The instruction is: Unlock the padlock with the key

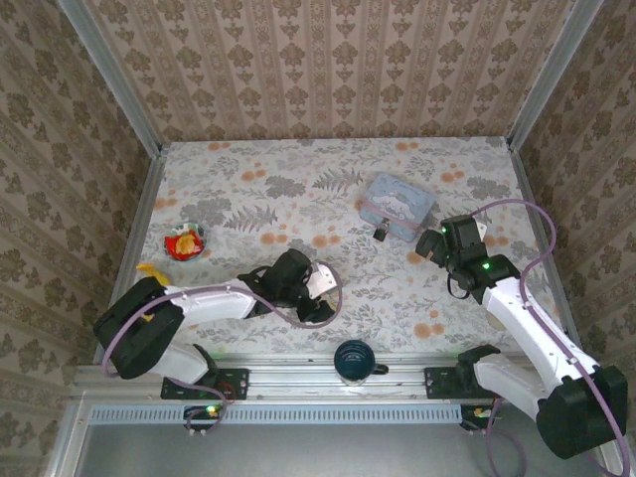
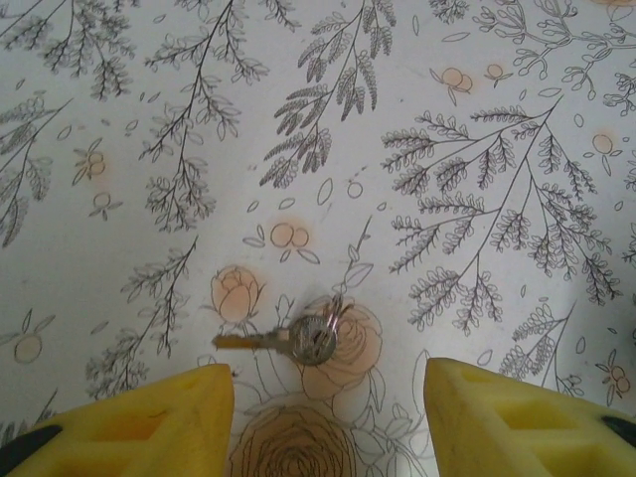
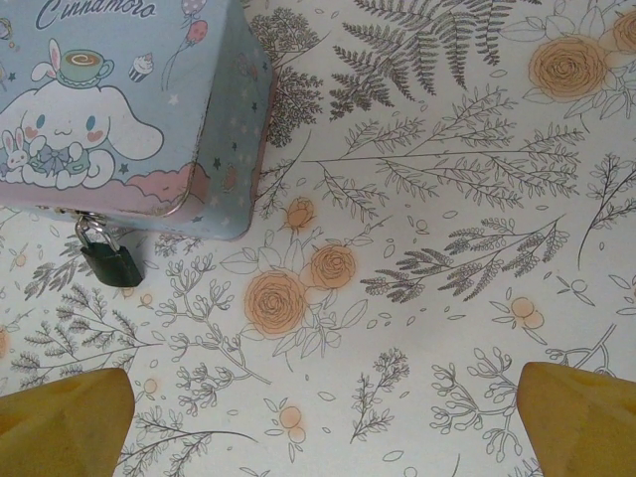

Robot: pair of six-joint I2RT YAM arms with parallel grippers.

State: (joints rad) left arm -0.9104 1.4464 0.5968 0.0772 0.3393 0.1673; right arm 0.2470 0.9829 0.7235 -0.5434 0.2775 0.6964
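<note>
At this moment almost nothing of the job was done. My left tool [image 2: 333, 412] hung over the desk [image 2: 497, 119] with its yellow fingers [image 2: 149, 422] about half open and nothing between them. The key [image 2: 296, 341] lay flat on the flowered cloth just ahead of that tool, inside the gap between the fingers and a little nearer the left one. Its blade pointed toward the left finger's side, and its round head carried a small ring. No finger touched it.

My right tool [image 3: 323, 427] was wide open and empty, its two fingers at the near corners of the right wrist view. The padlock [image 3: 113, 264] sat ahead of it and off toward its left finger, well apart from both tips. It was dark, with its thin shackle threaded through the clasp of the pale blue tin [image 3: 129, 109]. The lock body rested on the desk against the tin's near side. As far as I could tell the shackle was closed.

From above, my left tool [image 1: 316, 301] was well apart from the padlock [image 1: 381, 234], while my right tool [image 1: 433, 245] was near the tin [image 1: 399, 202].

By my reckoning everything remained: picking up the key, carrying it to the lock, steadying the lock, fitting the blade in and turning it.
</note>
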